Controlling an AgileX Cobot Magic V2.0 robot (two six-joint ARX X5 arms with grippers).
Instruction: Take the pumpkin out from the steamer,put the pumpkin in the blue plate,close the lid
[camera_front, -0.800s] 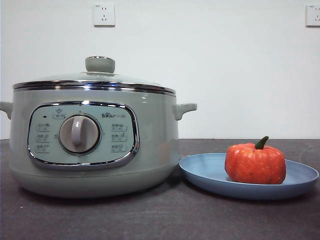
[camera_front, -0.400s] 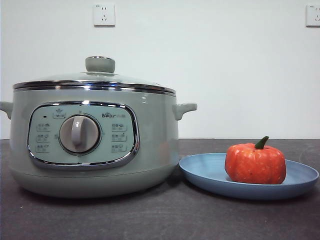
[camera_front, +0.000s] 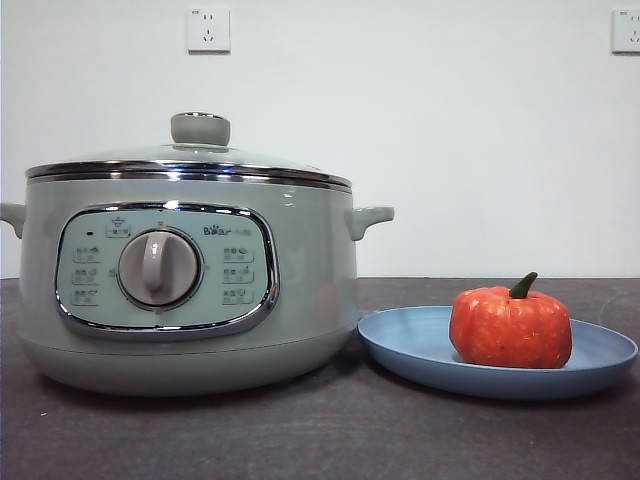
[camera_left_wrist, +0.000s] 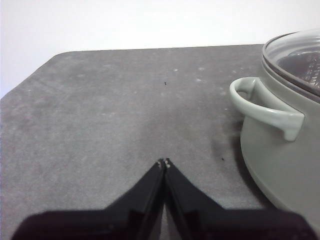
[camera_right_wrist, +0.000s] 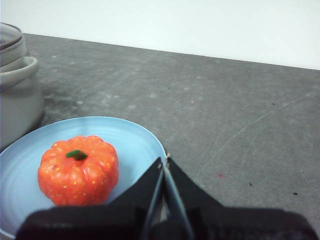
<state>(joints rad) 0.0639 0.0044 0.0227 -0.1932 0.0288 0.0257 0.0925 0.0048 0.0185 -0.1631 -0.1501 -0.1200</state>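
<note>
The orange-red pumpkin (camera_front: 511, 327) (camera_right_wrist: 78, 169) sits upright in the blue plate (camera_front: 415, 345) (camera_right_wrist: 135, 142), to the right of the sage-green steamer (camera_front: 185, 275) (camera_left_wrist: 282, 155). The glass lid (camera_front: 190, 160) (camera_left_wrist: 295, 55) rests closed on the steamer's chrome rim, knob up. My right gripper (camera_right_wrist: 164, 161) is shut and empty, hovering over the plate's edge beside the pumpkin. My left gripper (camera_left_wrist: 164, 163) is shut and empty above bare table, off the steamer's side handle (camera_left_wrist: 265, 107). Neither arm shows in the front view.
The dark grey tabletop (camera_left_wrist: 110, 115) stretches away from the steamer to a rounded corner. More table (camera_right_wrist: 240, 115) lies past the plate. A white wall with two sockets (camera_front: 208, 30) stands behind.
</note>
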